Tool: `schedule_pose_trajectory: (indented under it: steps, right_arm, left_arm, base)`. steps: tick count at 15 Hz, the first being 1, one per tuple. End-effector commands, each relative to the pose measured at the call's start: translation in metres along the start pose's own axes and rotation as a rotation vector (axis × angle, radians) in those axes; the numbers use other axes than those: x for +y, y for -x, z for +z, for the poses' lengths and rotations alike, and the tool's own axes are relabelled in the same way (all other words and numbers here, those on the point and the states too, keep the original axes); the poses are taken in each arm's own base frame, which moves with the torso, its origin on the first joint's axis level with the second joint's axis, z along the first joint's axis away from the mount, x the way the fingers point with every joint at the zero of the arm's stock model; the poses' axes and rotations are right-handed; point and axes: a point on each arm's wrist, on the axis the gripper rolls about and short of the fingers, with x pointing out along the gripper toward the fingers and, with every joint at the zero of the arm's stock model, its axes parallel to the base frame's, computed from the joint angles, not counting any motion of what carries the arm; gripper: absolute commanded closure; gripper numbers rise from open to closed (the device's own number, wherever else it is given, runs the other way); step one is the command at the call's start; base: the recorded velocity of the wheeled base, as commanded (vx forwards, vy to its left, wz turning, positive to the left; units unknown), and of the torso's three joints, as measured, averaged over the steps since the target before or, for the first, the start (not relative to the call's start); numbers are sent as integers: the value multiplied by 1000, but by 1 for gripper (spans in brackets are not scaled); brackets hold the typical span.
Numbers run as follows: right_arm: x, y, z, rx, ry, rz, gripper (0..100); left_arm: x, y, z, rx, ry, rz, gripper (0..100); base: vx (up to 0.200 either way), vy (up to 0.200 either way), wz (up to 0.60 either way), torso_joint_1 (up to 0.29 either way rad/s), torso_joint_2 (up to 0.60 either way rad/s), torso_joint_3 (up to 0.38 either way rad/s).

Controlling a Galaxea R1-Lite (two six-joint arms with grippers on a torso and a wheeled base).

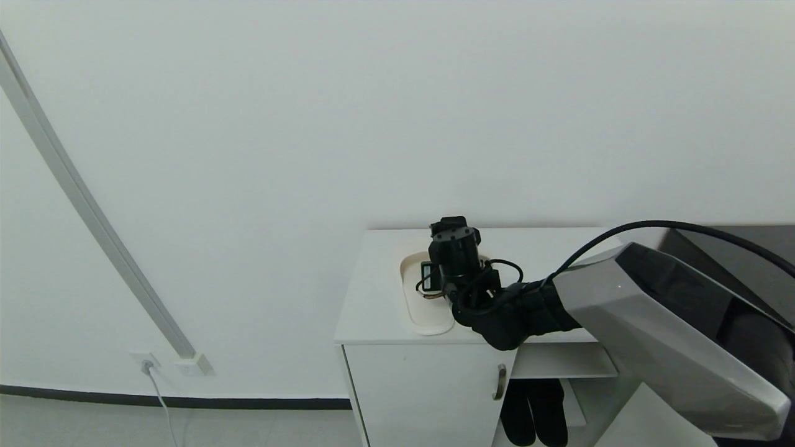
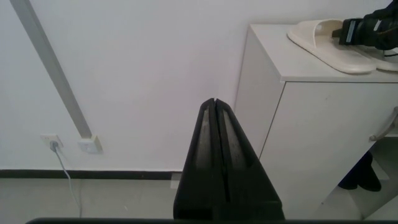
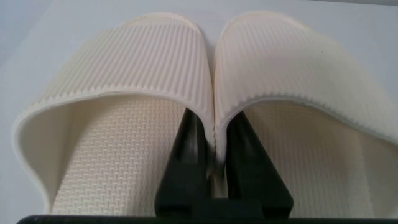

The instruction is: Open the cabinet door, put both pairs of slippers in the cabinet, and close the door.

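From the head: white cabinet (image 1: 372, 298) against a plain wall, cream slippers (image 1: 428, 313) lying on its flat top, right claw (image 1: 435, 282) down on them from above. Lower, past the shut door (image 1: 422, 397) with its slim metal handle (image 1: 500, 382), black slippers (image 1: 534, 413) side by side in the open compartment under a shelf.

From the right wrist, close in, a detail blocked from the head by the wrist itself: two black fingers (image 3: 186, 149) nearly together, one slid under each strap, pinching the two inner edges where the pair touches. Ribbed straps, soles stamped with a fine woven pattern, soft rounded rims.

From the left wrist: left claw (image 2: 214, 155) pressed fully together, gripping nothing, low beside the cabinet's smooth side, well apart from both pairs. Near the floor, a wall socket (image 2: 53, 142) with a pale cable plugged in; above it, a flat grey strip (image 2: 50, 68) slanting up the wall.
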Motion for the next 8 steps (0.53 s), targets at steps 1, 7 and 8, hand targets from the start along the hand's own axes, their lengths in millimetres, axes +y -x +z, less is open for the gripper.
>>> schedule_pose_trajectory:
  steps: [1,7,8]
  right_arm:
    - [-3,12,22,-35,-20,7,100]
    - [-44,99,71,-69,-15,139,100]
    - [-61,128,67,-41,3,212,100]
  left_arm:
    - [0,0,0,1,0,0,100]
    - [0,0,0,1,-8,-3,100]
    - [0,0,0,0,-9,-3,100]
  base:
    - [0,0,0,0,0,0]
    - [0,0,0,0,0,0]
    - [0,0,0,0,0,0]
